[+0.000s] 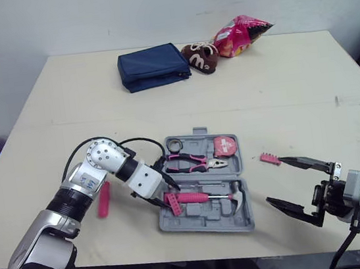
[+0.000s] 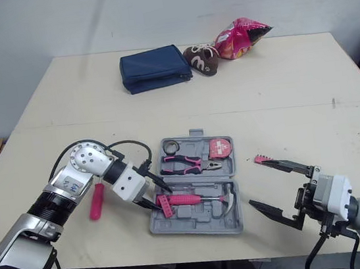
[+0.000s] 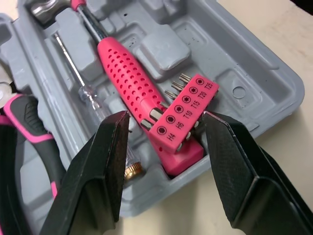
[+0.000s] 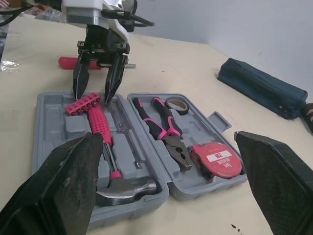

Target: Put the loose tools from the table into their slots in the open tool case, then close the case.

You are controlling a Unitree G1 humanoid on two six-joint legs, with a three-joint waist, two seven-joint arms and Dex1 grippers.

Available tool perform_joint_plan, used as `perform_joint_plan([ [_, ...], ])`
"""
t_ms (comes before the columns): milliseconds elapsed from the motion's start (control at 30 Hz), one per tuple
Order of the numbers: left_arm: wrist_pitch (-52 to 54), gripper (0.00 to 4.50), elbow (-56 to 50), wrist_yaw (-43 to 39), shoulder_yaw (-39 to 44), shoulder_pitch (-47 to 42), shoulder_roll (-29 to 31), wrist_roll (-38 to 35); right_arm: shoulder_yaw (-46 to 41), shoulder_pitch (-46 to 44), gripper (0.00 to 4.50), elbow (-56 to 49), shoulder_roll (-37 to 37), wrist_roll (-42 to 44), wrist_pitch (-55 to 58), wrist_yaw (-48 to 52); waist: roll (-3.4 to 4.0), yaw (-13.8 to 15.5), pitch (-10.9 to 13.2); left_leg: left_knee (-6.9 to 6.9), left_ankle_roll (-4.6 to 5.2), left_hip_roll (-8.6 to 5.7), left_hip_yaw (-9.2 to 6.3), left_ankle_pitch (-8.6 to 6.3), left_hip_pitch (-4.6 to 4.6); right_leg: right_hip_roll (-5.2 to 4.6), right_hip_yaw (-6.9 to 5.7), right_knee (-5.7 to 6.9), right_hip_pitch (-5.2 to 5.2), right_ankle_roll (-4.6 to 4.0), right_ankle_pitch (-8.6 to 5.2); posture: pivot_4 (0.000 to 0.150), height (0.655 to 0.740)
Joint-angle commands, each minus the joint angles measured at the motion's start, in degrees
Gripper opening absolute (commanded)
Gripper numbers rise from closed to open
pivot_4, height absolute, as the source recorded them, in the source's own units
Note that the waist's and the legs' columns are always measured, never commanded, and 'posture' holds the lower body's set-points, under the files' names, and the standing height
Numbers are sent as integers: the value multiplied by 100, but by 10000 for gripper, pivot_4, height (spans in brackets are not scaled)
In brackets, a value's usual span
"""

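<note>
**Bit holder perched on hammer**

Left eye: saw grey plastic tool case point(image 1: 198, 219) near tabletop's front edge, pink-handled screwdriver point(image 1: 103, 199) loose alongside.

Left wrist: found left gripper point(image 3: 165, 117) spread round pink bit holder point(image 3: 188, 105) lying across pink hammer handle point(image 3: 124, 68); left there, could block closing.

Right wrist: noted right gripper point(image 4: 167, 137) agape.

Bright even light, soft faint shadows; close foreground slightly blurred

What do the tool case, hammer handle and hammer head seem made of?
Tool case: grey moulded plastic, matte, with formed recesses. Hammer handle: pink rubber or soft plastic, going by its dimpled grip. Hammer head: probably steel, dark and shiny.
</note>
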Motion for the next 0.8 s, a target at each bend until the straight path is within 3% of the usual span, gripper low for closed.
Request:
perform_joint_plan([
  [33,-231,24181,95,-643,-451,-174,93,-4,-1,-34,45000,-192,-16,54,-14,-2,0,-1,0,0,0,0,0,0,0,1,0,0,0,0,0,1500,7400],
  [333,-478,24181,345,-643,-880,-429,108,-132,13,-33,45000,-297,-15,37,82,-92,0,-9,0,2,-1,4,2,1,2,8,4,2,0,0,0,1500,7400],
  [367,-480,18263,350,-643,-893,-434,116,-148,11,-31,45000,-312,-14,36,96,-102,0,-8,0,2,-1,4,2,1,2,8,5,2,0,0,0,1500,7400],
  [467,-525,7100,407,-643,-918,-445,157,-189,17,-46,45000,-360,-12,30,158,-146,0,8,0,4,0,3,2,1,2,7,5,3,0,0,0,1500,7400],
  [700,-408,6826,248,-643,-677,-375,264,-482,59,-151,45000,-406,-24,20,276,-198,0,-5,0,6,1,4,1,2,2,7,6,9,0,-1,0,1500,7400],
  [800,365,6826,-223,-450,-250,-234,385,-714,81,-200,45000,-401,-23,6,312,-200,-1,-6,2,5,1,4,1,2,-1,7,7,9,-3,0,0,1500,7400],
])
